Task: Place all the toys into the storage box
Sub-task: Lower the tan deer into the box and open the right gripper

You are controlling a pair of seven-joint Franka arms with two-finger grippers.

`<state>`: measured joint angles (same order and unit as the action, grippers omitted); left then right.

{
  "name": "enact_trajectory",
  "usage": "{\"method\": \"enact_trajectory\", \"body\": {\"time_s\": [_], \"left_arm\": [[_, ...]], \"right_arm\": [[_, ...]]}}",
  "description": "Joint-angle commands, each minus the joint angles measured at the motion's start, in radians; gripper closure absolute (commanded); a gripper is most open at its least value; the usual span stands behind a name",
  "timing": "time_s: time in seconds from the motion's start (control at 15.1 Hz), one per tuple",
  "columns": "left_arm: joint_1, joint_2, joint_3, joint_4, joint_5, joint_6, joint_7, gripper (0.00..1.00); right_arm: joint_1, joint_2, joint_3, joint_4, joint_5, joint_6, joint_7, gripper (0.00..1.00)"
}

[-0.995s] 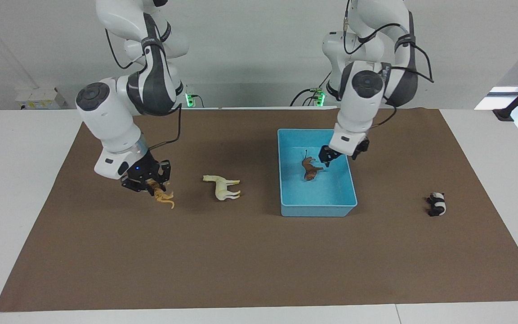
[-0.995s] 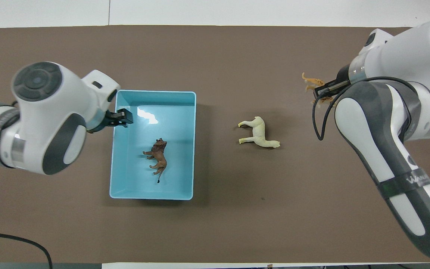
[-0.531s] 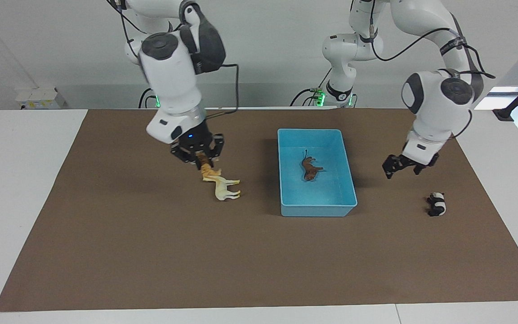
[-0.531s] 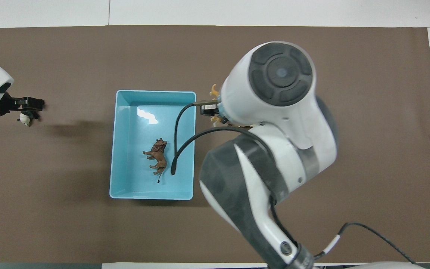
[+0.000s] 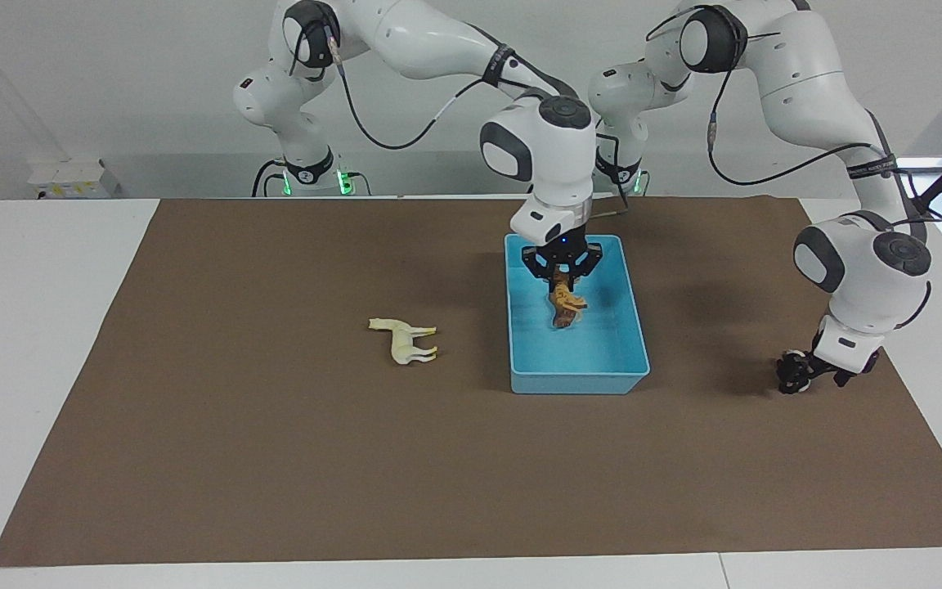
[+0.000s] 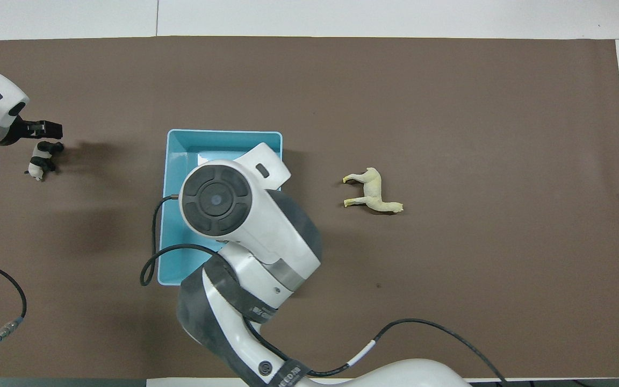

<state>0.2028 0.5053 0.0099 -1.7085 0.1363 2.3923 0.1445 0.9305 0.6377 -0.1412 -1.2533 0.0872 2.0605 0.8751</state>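
The right gripper [image 5: 561, 276], clenched on the tiger [image 5: 562, 288], hangs directly over the storage box [image 5: 579, 382]; left gripper [image 5: 806, 378] spread beside the panda [image 6: 41, 160].

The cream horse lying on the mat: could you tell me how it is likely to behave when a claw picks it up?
The cream horse looks like moulded plastic, so probably stiff and light. It lies on its side, so it should not tip or roll. Its thin legs and smooth body might let it twist in a narrow pinch, so the torso seems safer.
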Motion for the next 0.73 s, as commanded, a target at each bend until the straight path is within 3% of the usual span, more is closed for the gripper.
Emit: {"method": "enact_trajectory", "body": {"time_s": [0.0,0.07,0.13,0.4,0.66], "left_arm": [[0.02,0.006,-0.013,-0.02,0.016,0.022,0.018,0.0],[0.017,0.004,-0.013,-0.023,0.013,0.019,0.018,0.0],[0.015,0.004,-0.015,-0.025,0.0,0.018,0.017,0.0],[0.01,-0.004,-0.015,-0.054,-0.066,0.022,0.017,0.0],[0.017,-0.019,-0.013,-0.085,-0.066,-0.024,0.015,0.0]], "right_arm": [[0.014,0.02,-0.006,0.051,-0.011,-0.013,0.012,1.0],[0.019,0.019,-0.006,0.042,-0.011,-0.016,0.013,1.0],[0.019,0.017,-0.008,0.038,-0.011,-0.026,0.018,0.01],[-0.008,0.002,-0.034,0.06,-0.014,-0.137,0.031,0.0],[-0.077,-0.084,-0.101,0.058,-0.009,-0.148,0.001,0.0]]}}
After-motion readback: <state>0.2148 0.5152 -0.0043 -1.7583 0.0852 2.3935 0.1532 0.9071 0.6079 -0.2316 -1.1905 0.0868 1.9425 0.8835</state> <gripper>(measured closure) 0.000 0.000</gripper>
